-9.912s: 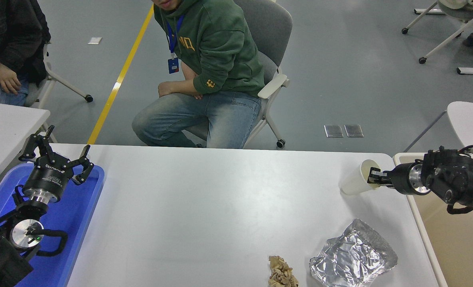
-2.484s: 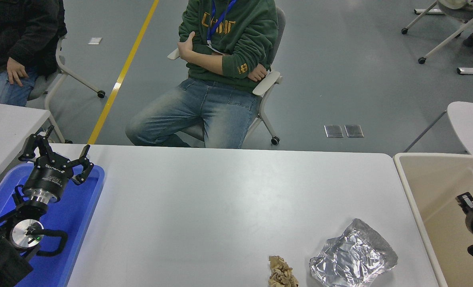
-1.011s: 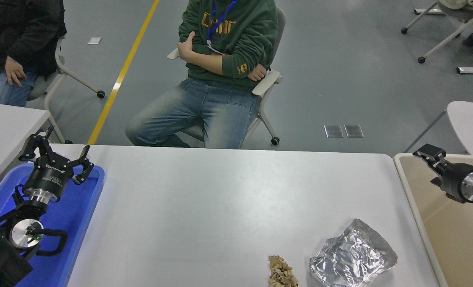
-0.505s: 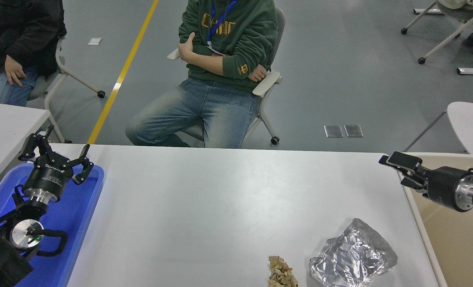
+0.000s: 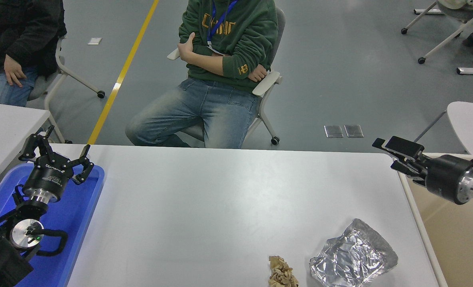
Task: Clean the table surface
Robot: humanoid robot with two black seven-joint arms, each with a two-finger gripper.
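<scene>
On the matte white-grey tabletop (image 5: 204,207), crumpled silver foil (image 5: 353,259) and a brown paper wad (image 5: 281,272) lie at five o'clock; the black right gripper (image 5: 394,154) hovers open at three (empty), the parked left gripper (image 5: 57,150) splayed.

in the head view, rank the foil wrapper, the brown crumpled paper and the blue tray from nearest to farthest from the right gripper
1. The foil wrapper is nearest the right gripper, lying below it near the front right of the table surface.
2. The brown crumpled paper is next, just left of the foil at the front edge.
3. The blue tray is farthest, at the table's left end under the parked left gripper.
</scene>
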